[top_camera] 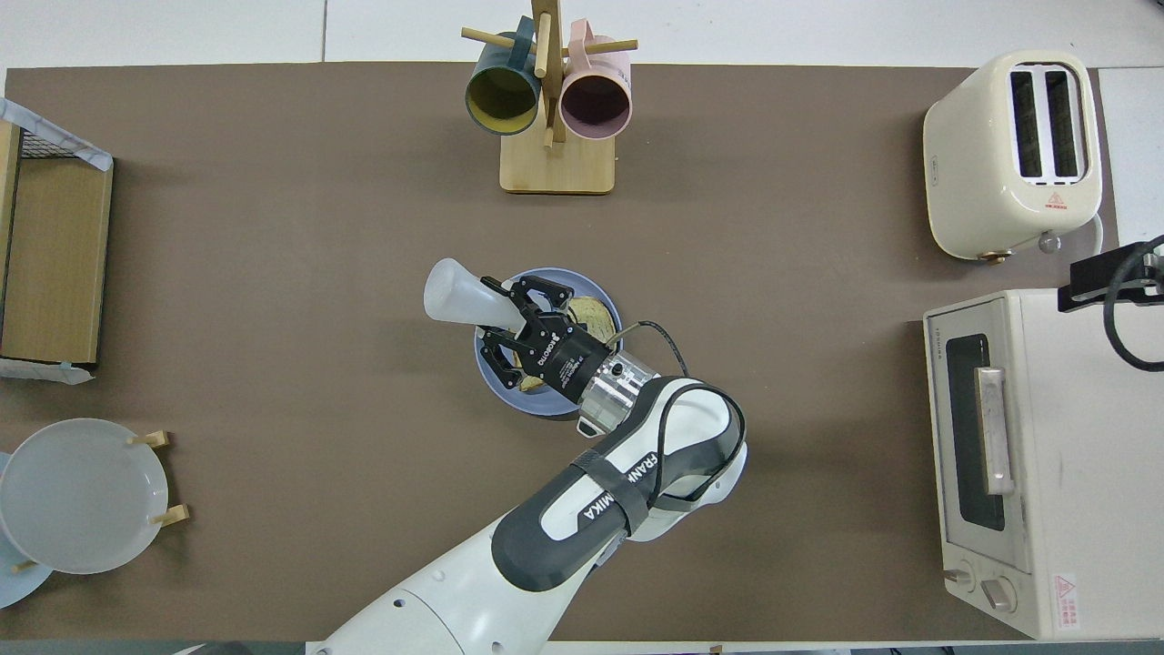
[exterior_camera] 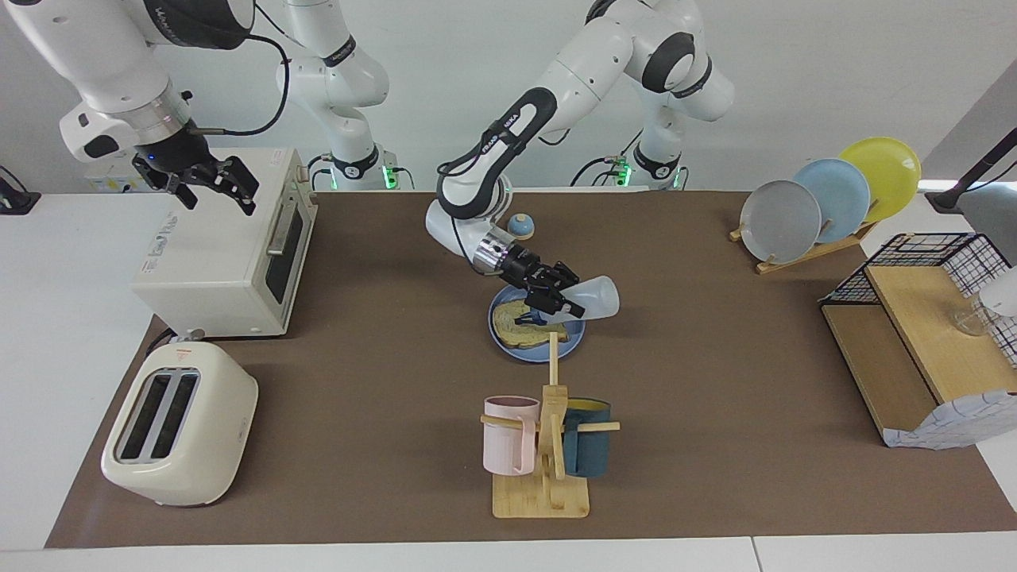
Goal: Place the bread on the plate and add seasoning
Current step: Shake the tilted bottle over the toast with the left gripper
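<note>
Tipping cap-down at frame centre, the seasoning (exterior_camera: pixel 592 298) is clamped in the left gripper (exterior_camera: pixel 551 295), its long axis slanting over the bread (exterior_camera: pixel 524 324); the right gripper (exterior_camera: pixel 208 181) waits open, upper left.

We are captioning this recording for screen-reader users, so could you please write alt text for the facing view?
The left gripper holds the seasoning bottle tipped over the bread on the blue plate at mid-table. The right gripper waits, open, above the toaster oven. A mug rack stands farther from the robots than the plate.
</note>
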